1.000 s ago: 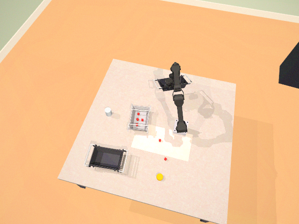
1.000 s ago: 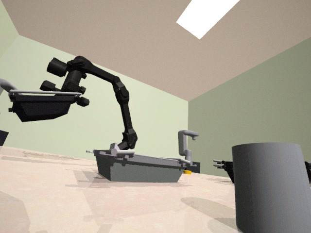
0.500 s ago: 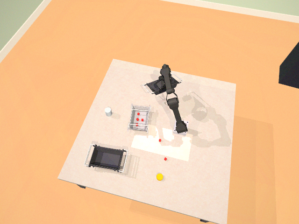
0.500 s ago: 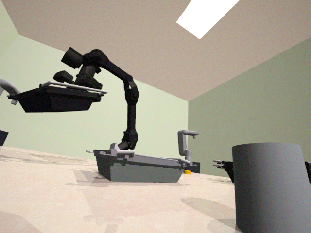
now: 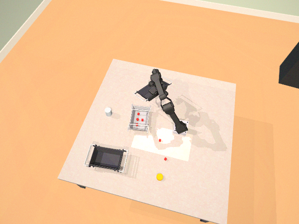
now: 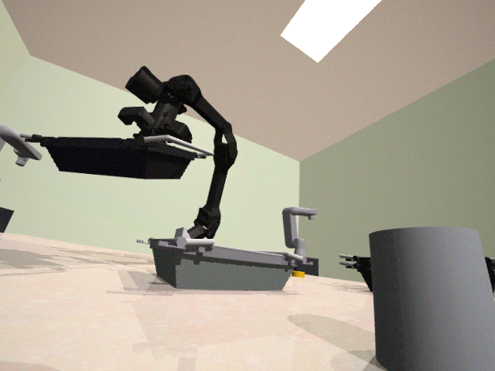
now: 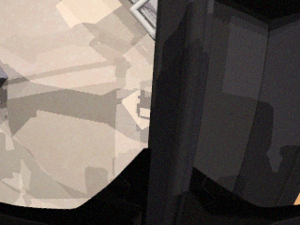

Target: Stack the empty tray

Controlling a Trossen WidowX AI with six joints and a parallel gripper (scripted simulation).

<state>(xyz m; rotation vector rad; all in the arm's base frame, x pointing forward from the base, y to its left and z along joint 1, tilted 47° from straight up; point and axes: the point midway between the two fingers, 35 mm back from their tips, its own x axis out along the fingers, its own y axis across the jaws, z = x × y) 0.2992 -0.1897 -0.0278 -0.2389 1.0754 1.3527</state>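
The loaded grey tray point(image 5: 131, 118) point(image 6: 231, 271) stands on the table with several red blocks point(image 5: 138, 113) inside. Both its white wire bars point(image 5: 141, 110) point(image 5: 138, 124) lie across its top, one near each end. My gripper point(image 5: 153, 91) point(image 6: 155, 134) point(image 7: 156, 156) is shut on one long wall of an empty dark tray point(image 5: 144, 94) point(image 6: 100, 155) point(image 7: 244, 61). It holds this tray high above the table, about level, beyond the grey tray's far end and to its right in the top view, turned diagonally to it. The held tray's bars are out over its ends.
A second dark empty tray point(image 5: 107, 156) with bars swung out stands near the table's front left. A grey cylinder point(image 5: 108, 111) point(image 6: 428, 295) stands left of the grey tray. Two loose red blocks point(image 5: 160, 140) point(image 5: 165, 158) and a yellow disc point(image 5: 159, 177) point(image 6: 298, 273) lie on the table.
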